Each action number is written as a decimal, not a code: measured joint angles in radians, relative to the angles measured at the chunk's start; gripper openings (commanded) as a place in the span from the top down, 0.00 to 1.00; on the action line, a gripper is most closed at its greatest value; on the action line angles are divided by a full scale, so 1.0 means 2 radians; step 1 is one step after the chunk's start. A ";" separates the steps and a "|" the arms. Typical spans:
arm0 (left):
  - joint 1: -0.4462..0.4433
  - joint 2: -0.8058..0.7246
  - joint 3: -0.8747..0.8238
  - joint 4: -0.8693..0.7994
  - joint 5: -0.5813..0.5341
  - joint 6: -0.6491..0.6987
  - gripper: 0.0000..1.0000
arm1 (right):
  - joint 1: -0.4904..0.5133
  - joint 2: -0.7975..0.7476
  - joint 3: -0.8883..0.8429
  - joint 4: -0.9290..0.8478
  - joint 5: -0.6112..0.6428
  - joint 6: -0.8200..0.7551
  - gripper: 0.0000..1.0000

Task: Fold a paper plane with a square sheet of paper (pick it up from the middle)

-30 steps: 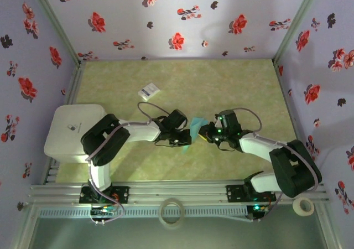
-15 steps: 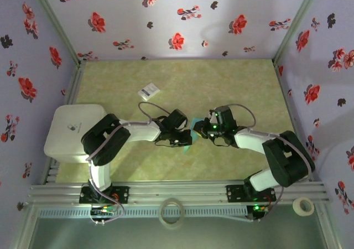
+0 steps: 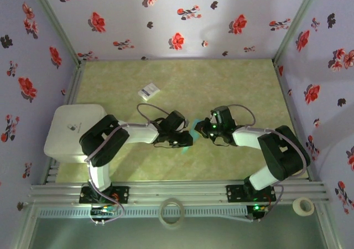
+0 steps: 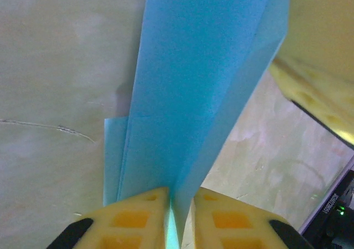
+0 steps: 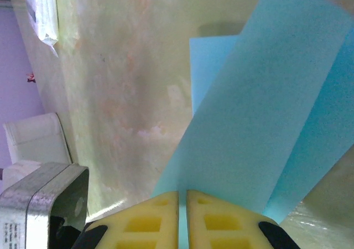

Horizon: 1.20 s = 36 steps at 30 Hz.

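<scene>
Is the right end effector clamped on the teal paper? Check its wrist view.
Yes, the right end effector is closed on the folded teal paper, which runs in between its tips.

2 black-and-white arms (image 3: 135, 131), yellow fingers (image 4: 138, 218), grey cables (image 3: 142, 109)

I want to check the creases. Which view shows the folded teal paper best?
Left wrist: the teal paper runs lengthwise from the fingers, its layers and edges plain. Right wrist shows a broad flat band; the top view, a small sliver.
</scene>
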State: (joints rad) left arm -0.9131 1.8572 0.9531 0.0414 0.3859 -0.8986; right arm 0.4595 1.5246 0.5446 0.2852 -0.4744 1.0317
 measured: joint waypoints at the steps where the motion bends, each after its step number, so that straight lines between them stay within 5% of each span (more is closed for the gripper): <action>1: 0.000 0.000 -0.001 0.001 0.000 0.001 0.81 | -0.001 0.000 0.000 -0.001 0.001 0.000 0.87; 19: 0.000 -0.010 -0.002 -0.012 0.002 0.059 0.75 | -0.011 0.003 -0.001 -0.011 0.012 0.000 0.88; 36: 0.000 -0.011 0.003 -0.040 -0.006 0.086 1.00 | -0.014 -0.002 -0.002 -0.019 0.013 -0.002 0.84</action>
State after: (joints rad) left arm -0.9131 1.8351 0.9600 -0.0391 0.3744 -0.7265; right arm 0.4316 1.5211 0.5415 0.2470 -0.4492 1.0286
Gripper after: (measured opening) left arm 0.046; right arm 0.149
